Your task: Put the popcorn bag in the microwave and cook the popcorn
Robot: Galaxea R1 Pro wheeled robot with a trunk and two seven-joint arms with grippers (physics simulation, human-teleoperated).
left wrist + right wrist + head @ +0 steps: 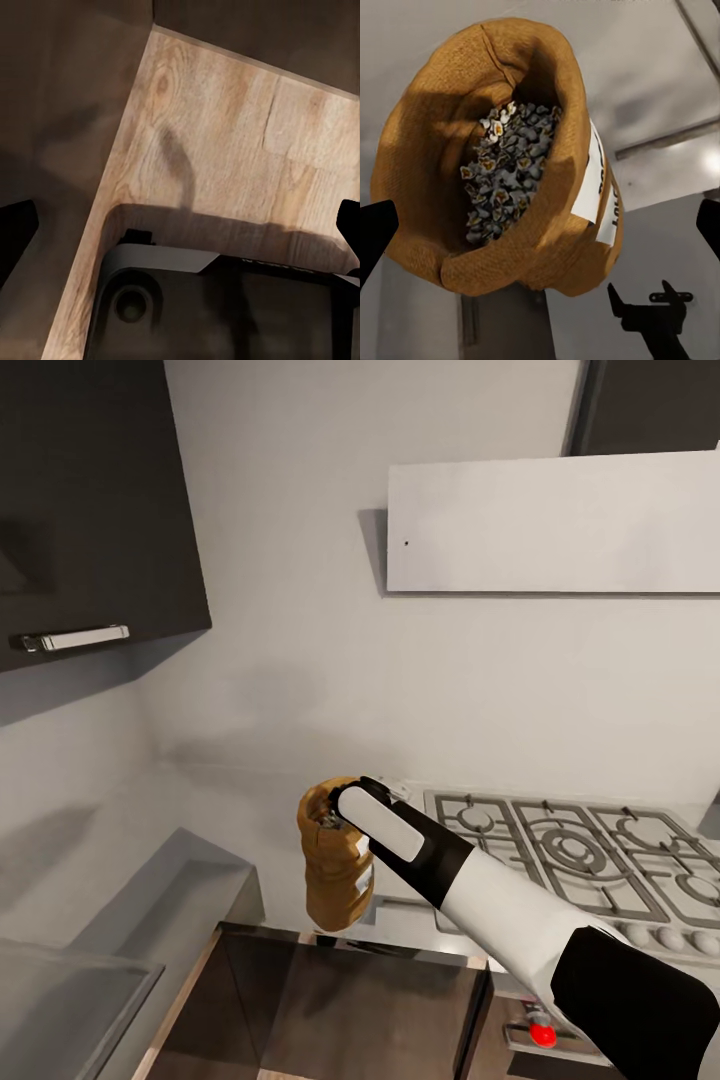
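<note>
One step is in hand, I judge: reaching for the popcorn bag. The gas hob (580, 855) lies beyond and beside the right claw (350, 830), which is open at the popcorn bag (335, 860) on the countertop. Next, the popcorn bag must be gripped. Greyish popcorn (506, 169) fills the bag. The left claw is open and empty.

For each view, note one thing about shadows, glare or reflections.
Head view: soft shadow under the wall cupboard. Left wrist view: a dark curved shadow falls across the wooden floor. Right wrist view: the popcorn bag is shaded inside, and a tool-shaped silhouette lies below it.
</note>
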